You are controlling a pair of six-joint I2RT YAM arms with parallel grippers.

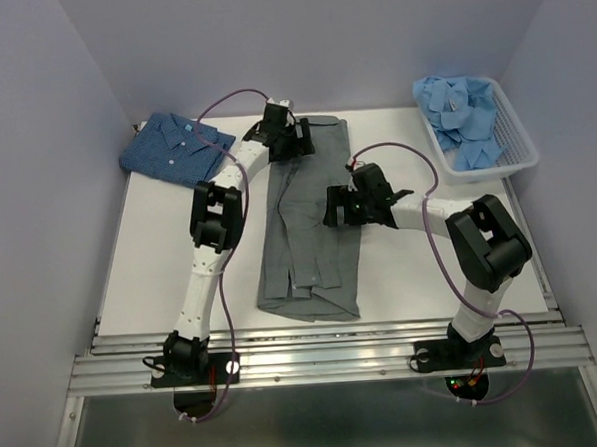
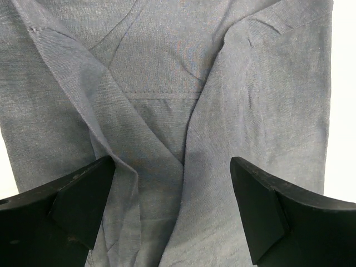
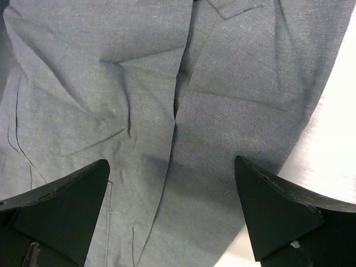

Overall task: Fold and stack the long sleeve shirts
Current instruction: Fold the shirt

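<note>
Dark grey shirt (image 1: 310, 253) (image 2: 167, 111) (image 3: 139, 83) lies mid-counter (image 1: 160, 261), folded lengthwise into a long narrow strip running from the far edge toward the near edge, with side panels overlapping along the centre.

Left gripper (image 1: 292, 141) (image 2: 172, 167) is over the strip's far end, jaws wide apart, nothing clamped. Wrist view shows the folded flaps and a cross seam between the fingers.

Right gripper (image 1: 338, 209) (image 3: 172, 167) is over the strip's middle near its right edge, jaws also wide apart and empty. Can't tell whether either gripper touches the cloth.

Dark blue patterned shirt (image 1: 175, 150) sits folded at the far-left corner, well apart from the grey one.

Light blue shirts (image 1: 463, 115) are bunched in the white basket (image 1: 520, 157) at far right.
</note>
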